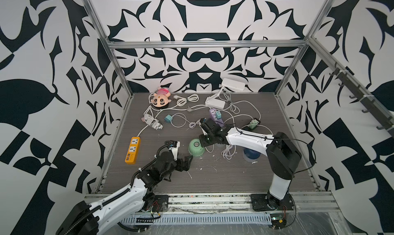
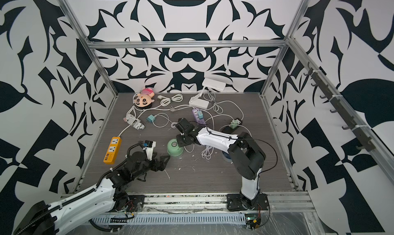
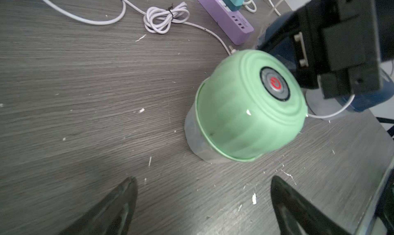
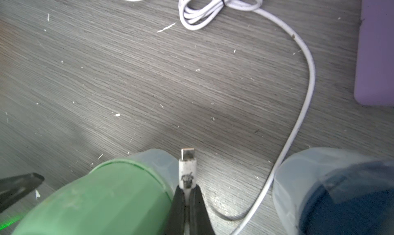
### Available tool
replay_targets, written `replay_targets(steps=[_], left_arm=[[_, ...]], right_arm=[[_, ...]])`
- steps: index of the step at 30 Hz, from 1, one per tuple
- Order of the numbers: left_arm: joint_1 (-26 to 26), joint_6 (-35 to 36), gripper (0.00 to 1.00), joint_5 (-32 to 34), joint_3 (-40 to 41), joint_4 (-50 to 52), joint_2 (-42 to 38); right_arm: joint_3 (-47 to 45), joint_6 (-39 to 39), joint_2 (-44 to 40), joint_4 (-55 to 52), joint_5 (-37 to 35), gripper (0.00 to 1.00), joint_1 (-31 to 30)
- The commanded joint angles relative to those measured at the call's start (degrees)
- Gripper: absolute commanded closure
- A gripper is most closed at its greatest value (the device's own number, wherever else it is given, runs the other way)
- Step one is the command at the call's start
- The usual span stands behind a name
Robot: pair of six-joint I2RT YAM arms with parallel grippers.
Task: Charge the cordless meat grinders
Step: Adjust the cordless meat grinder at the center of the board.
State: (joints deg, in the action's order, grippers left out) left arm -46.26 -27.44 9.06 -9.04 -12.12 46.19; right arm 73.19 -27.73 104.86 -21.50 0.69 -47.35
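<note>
Cable plug (image 4: 187, 170) is pinched tight in the right fingers (image 4: 179, 208), right beside the mint green grinder (image 4: 96, 197) standing on the surface (image 4: 191, 84). We see the left fingers (image 3: 119, 202) spread wide just short of it, holding nothing. A navy grinder (image 4: 341, 191) stands close by.

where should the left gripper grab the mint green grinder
Probably across the lower dome of the mint green grinder, just above its clear cup, coming level from the left gripper's side. It stands upright, narrows toward the button, and the right gripper crowds its far side.
</note>
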Motion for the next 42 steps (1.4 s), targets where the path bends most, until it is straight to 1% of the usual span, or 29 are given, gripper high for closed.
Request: replay_targets(steps=[1, 4, 6, 10, 13, 18, 22, 28, 35, 38, 42], left_arm=[[-4.8, 2.9, 0.01, 7.4, 1.1, -11.2, 5.6], [-9.7, 5.3, 0.01, 11.9, 0.1, -16.0, 13.8], [-11.2, 6.0, 0.01, 13.0, -0.9, -18.7, 18.6], [-11.6, 7.1, 0.01, 14.6, -1.6, -25.5, 25.3], [-11.5, 9.4, 0.01, 16.8, -1.4, -31.5, 29.8], [-11.6, 13.1, 0.01, 16.9, -1.3, -42.1, 37.5], [-11.6, 14.2, 0.01, 17.6, -0.8, -50.8, 43.5], [-11.6, 16.2, 0.01, 19.8, -0.2, -63.0, 50.6], [-11.6, 17.5, 0.01, 20.4, -1.0, -70.1, 57.7], [-11.4, 18.0, 0.01, 21.8, -0.8, -70.4, 58.1], [-10.8, 18.5, 0.01, 22.2, -0.5, -70.4, 57.8]], right_arm=[[2.4, -0.8, 0.4, -0.3, 0.6, 1.00, -0.1], [2.9, -0.7, 1.2, -0.2, 1.4, 1.00, 0.1], [3.3, -0.4, 1.5, -0.3, 2.0, 1.00, 0.4], [2.5, 0.9, 1.4, 0.9, 4.2, 1.00, 1.2], [1.0, 2.0, 1.4, 2.9, 7.2, 1.00, 2.5], [-1.8, 4.4, 1.2, 7.3, 11.7, 1.00, 4.1], [-2.9, 6.3, 1.6, 9.5, 14.2, 1.00, 5.1], [-3.2, 7.3, 3.0, 12.3, 18.0, 1.00, 6.3], [-1.6, 8.5, 6.1, 12.3, 21.1, 1.00, 6.7], [-0.9, 8.6, 7.1, 11.9, 21.9, 1.00, 6.6], [-0.1, 8.9, 8.0, 11.4, 22.7, 1.00, 6.6]])
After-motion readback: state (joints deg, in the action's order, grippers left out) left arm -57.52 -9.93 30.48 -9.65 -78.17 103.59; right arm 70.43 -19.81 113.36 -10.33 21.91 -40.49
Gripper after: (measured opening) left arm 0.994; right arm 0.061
